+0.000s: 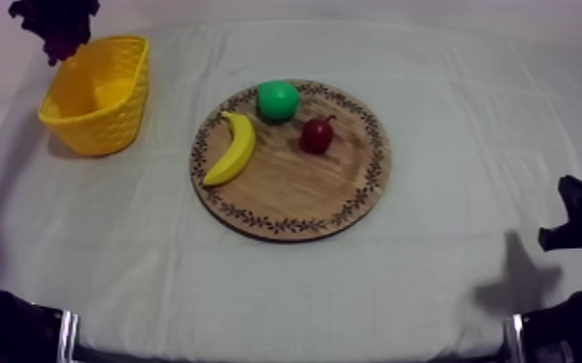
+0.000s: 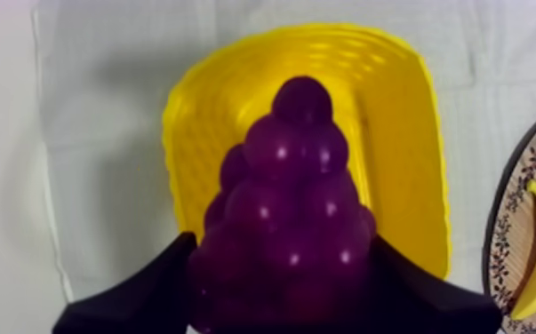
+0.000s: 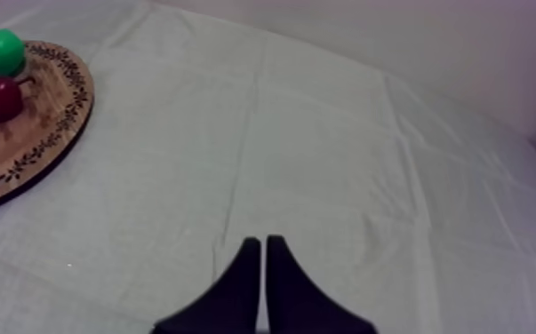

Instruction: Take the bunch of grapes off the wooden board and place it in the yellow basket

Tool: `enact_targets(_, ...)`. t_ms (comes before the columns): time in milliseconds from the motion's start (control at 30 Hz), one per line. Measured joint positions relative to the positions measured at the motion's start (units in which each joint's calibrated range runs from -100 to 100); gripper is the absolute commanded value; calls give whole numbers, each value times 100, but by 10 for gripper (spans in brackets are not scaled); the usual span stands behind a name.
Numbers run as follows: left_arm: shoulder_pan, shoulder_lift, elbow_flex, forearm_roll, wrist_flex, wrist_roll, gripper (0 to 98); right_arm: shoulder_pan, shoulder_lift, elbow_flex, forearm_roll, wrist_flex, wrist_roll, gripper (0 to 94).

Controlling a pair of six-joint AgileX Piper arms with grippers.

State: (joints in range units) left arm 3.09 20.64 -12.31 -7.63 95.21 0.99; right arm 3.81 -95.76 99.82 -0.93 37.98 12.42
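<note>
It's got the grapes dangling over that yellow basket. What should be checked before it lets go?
1. Grip: the left pincer is shut on the grapes: ok.
2. Aim: grapes over the basket opening, not its rim: ok.
3. Drop height above the basket floor: cannot tell.
4. Basket upright: ok.
5. The right pincer shut, far from the basket: ok.
6. The banana on the board, out of the way: ok.
</note>
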Motion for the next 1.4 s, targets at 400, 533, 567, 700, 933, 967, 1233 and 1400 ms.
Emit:
enact_targets(400, -17, 421, 200, 287, -141, 20, 611, 0, 0, 0, 0, 0, 0, 3)
enact_targets(533, -52, 441, 194, 406, -93, 52, 704, 0, 0, 0, 0, 0, 0, 3)
enact_targets(567, -65, 458, 194, 447, -72, 58, 732, 0, 0, 0, 0, 0, 0, 3)
enact_targets(700, -146, 584, 211, 637, 33, 71, 842, 0, 0, 0, 0, 0, 0, 3)
enact_targets(933, -177, 703, 306, 763, 62, 113, 949, 0, 0, 0, 0, 0, 0, 3)
enact_targets(967, -177, 715, 311, 763, 62, 122, 953, 0, 0, 0, 0, 0, 0, 3)
enact_targets(1233, -150, 701, 355, 731, 61, 173, 965, 0, 0, 0, 0, 0, 0, 3)
enact_targets(1400, -149, 694, 396, 731, 61, 168, 965, 0, 0, 0, 0, 0, 0, 3)
